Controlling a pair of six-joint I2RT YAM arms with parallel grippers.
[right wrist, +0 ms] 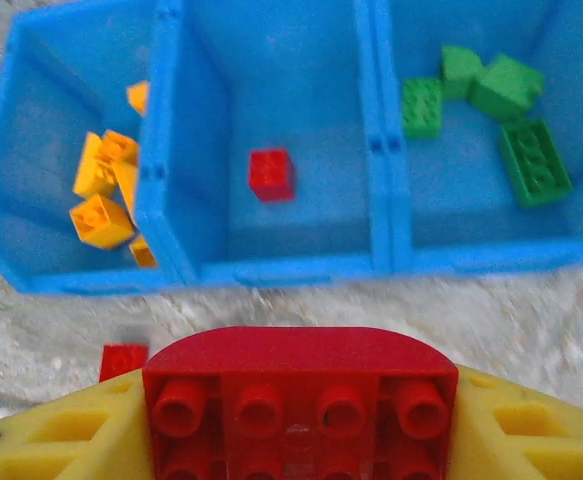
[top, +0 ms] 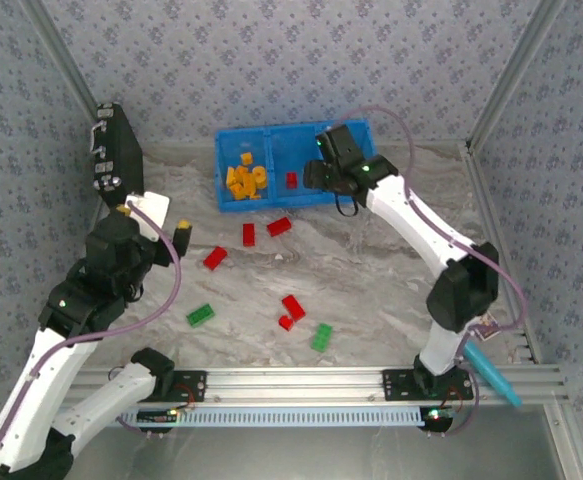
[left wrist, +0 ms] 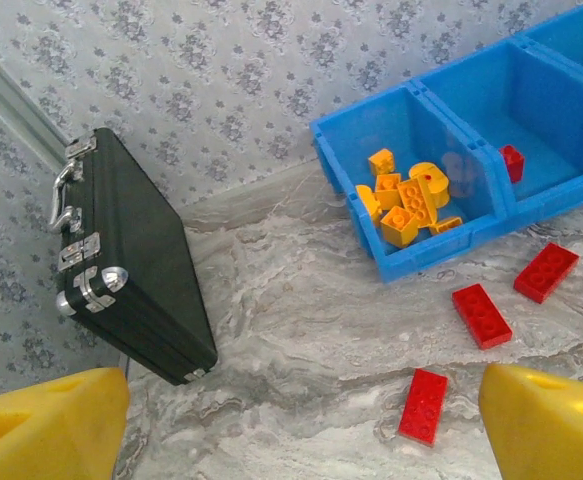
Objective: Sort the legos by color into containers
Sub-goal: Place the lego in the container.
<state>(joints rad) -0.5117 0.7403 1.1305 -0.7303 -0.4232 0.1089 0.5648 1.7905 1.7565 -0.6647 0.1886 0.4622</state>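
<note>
While right gripper (right wrist: 301, 435) hangs just short of blue bin (right wrist: 281, 270), facing middle compartment, yellow fingers (right wrist: 61, 440) sit half-closed, pinching red round-topped brick (right wrist: 301, 375), studs toward wrist camera. Bin contents: orange-yellow bricks (right wrist: 101, 190) in left compartment, single red cube (right wrist: 271, 174) in middle, green bricks (right wrist: 491, 110) in right. Left gripper (left wrist: 301, 435) spread wide above marbled table (left wrist: 301, 300), jaws empty; flat red brick (left wrist: 423, 405) lies on table near its right finger. Loose reds (top: 292, 308) and loose greens (top: 200, 315) scattered on table between arms. Black case (left wrist: 136, 270) stands on edge by wall, well left of bin.
</note>
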